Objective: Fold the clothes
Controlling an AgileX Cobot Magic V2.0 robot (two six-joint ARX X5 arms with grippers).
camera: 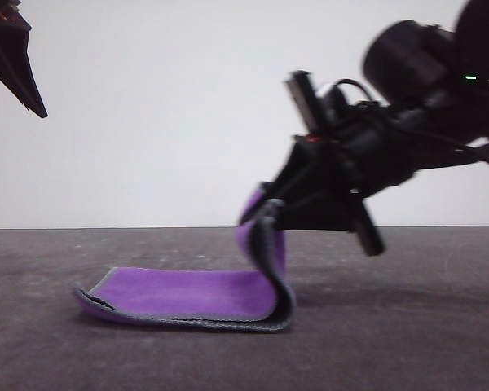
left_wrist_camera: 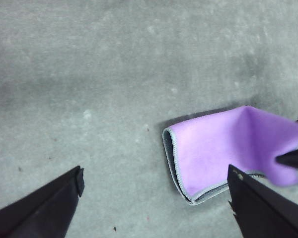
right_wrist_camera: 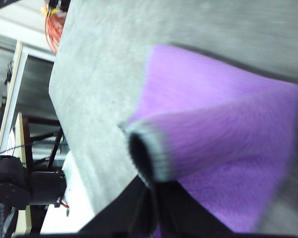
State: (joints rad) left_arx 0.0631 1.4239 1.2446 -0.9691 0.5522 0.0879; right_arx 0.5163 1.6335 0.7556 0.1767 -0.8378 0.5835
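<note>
Though blurred in the front view, right gripper (camera: 265, 213) pinches the cloth (camera: 187, 295) edge, seemingly lifting it off the table (camera: 407, 326) at three o'clock. Left gripper (left_wrist_camera: 154, 198) spread, holding nothing, cut off.

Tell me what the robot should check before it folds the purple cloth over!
1. Right gripper pinching the cloth edge: ok, jaws shut on it.
2. Edge lifted off the table: ok, it stands up and curls.
3. Rest of cloth lying flat: ok, purple face up.
4. Left gripper out of the way: ok, open, touching nothing.
5. Grip firm enough to carry across: cannot tell.
</note>
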